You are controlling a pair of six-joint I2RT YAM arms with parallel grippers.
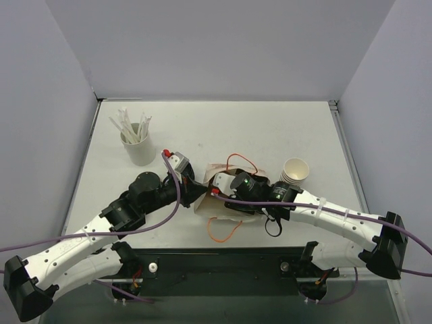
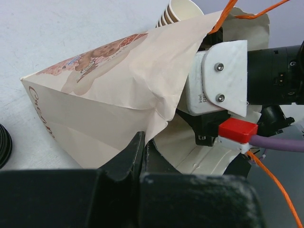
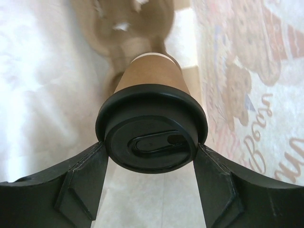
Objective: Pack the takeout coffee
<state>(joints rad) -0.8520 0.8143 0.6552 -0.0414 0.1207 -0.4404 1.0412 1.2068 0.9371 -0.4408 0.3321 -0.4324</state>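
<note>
The takeout coffee (image 3: 151,85), a brown paper cup with a black lid (image 3: 152,135), lies inside a white paper bag with a bear print (image 3: 247,99). My right gripper (image 3: 151,154) is shut on the lid, one finger on each side. In the top view the right gripper (image 1: 221,191) reaches into the bag's mouth (image 1: 202,204) and the cup is hidden. My left gripper (image 2: 144,142) is shut on the bag's edge (image 2: 109,90) and holds it up. It sits at the bag's left side in the top view (image 1: 194,189).
A stack of lidless paper cups (image 1: 295,171) stands right of the bag and shows in the left wrist view (image 2: 183,12). A white cup of straws (image 1: 140,145) stands at the back left. Black lids (image 2: 4,145) lie left of the bag. Orange bag handles (image 1: 225,231) trail out.
</note>
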